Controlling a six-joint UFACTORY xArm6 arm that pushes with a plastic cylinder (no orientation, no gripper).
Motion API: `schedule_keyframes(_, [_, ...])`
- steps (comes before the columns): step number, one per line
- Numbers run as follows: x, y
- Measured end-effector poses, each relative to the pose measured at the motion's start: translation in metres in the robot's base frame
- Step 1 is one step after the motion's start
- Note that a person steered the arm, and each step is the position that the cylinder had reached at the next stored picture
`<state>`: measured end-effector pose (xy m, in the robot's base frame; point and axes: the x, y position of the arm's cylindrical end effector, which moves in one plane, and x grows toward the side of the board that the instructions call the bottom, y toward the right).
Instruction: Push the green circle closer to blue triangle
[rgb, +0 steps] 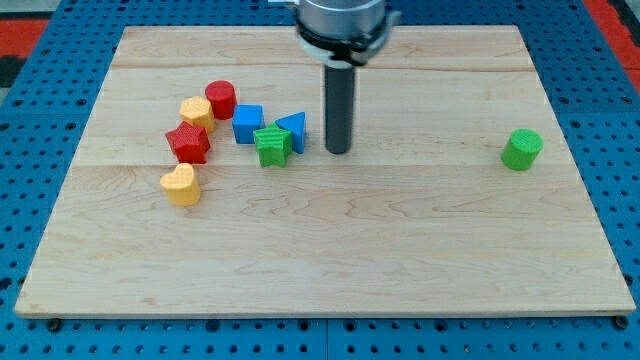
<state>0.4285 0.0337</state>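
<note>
A robotics lab bench: a wooden board (320, 250) lying on blue perforated mounting plate (30, 200)

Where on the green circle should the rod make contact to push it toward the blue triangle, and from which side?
Probably its right-hand wall. The green circle stands alone at the view's right; the blue triangle sits far to the left, slightly higher, beside the green star. My tip is now just right of the triangle, so it must circle behind the cylinder. Its round wall could slip sideways, so contact centrally.

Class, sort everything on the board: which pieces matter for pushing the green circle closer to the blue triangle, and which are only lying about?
Belong to the job:
green circle
blue triangle
my tip

Just lying about:
green star
blue cube
red cylinder
red star
yellow hexagon
yellow heart
</note>
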Motion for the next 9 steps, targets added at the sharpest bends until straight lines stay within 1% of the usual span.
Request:
schedule_keyframes(1, [0.027, 0.059])
schedule_keyframes(2, [0.041, 0.145])
schedule_keyframes(3, [0.034, 0.200])
schedule_keyframes(4, [0.015, 0.212])
schedule_keyframes(5, [0.005, 0.219])
schedule_keyframes(6, [0.002, 0.260])
schedule_keyframes(7, [-0.008, 0.251])
schedule_keyframes(9, [-0.020, 0.175])
